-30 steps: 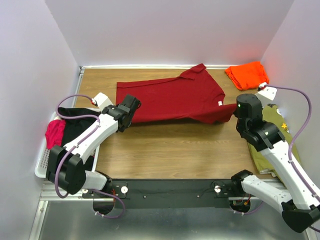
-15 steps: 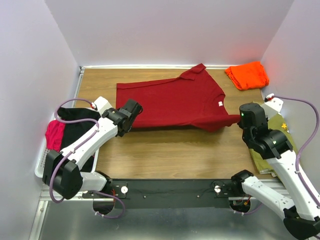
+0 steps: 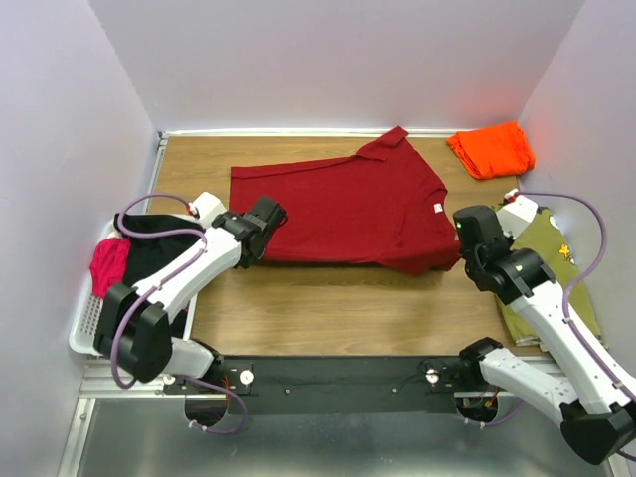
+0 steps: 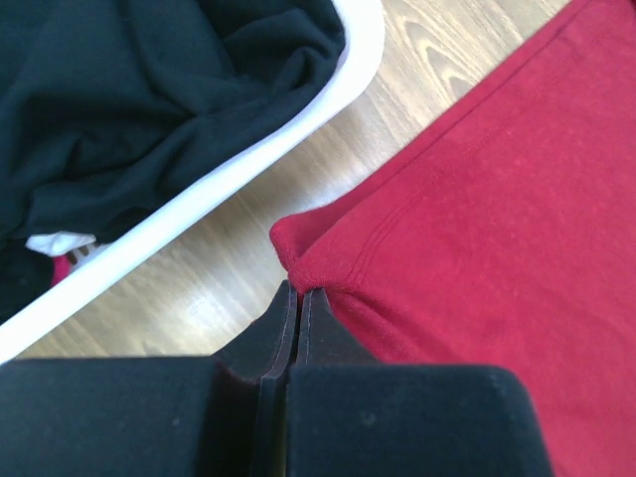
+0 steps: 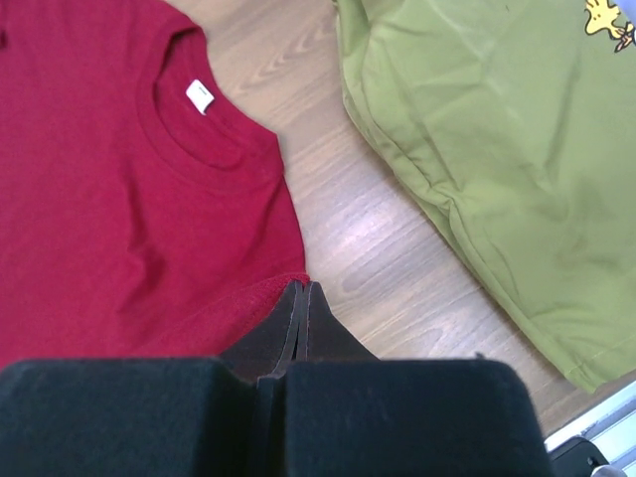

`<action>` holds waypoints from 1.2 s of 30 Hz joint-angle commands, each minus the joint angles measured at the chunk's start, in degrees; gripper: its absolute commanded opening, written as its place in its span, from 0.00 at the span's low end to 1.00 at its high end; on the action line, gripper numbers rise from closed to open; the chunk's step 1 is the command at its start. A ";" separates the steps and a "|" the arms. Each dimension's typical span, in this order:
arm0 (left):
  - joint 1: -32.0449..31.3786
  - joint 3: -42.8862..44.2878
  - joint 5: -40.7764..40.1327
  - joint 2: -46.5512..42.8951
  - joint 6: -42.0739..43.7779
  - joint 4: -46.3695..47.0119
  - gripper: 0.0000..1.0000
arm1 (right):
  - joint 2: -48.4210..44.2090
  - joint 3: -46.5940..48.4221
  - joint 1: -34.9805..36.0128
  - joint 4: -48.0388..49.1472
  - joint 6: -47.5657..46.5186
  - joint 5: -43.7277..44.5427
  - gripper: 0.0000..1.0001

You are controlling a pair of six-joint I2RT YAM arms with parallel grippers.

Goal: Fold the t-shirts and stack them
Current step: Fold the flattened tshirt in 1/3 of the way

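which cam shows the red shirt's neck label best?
Right wrist: the neck label sits close and sharp inside the collar of the dark red t-shirt. Top external shows only a tiny white speck. Left wrist shows just a hem corner, no label.

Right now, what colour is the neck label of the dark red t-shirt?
White; the neck label shows best in the right wrist view.

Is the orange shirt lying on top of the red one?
No, the orange t-shirt sits folded in the far right corner, apart from the dark red t-shirt, with bare table between them.
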 commanded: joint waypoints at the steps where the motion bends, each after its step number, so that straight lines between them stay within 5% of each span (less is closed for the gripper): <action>1: 2.19 4.01 -4.65 5.18 1.72 3.29 0.00 | 3.34 0.23 -0.18 4.59 0.82 2.77 0.01; 25: 9.40 16.14 -3.16 26.80 14.73 17.10 0.00 | 29.71 6.74 -4.13 27.88 -11.40 7.35 0.01; 36: 9.58 21.15 -3.25 33.05 17.81 18.42 0.00 | 40.34 10.42 -10.90 37.63 -17.38 0.23 0.01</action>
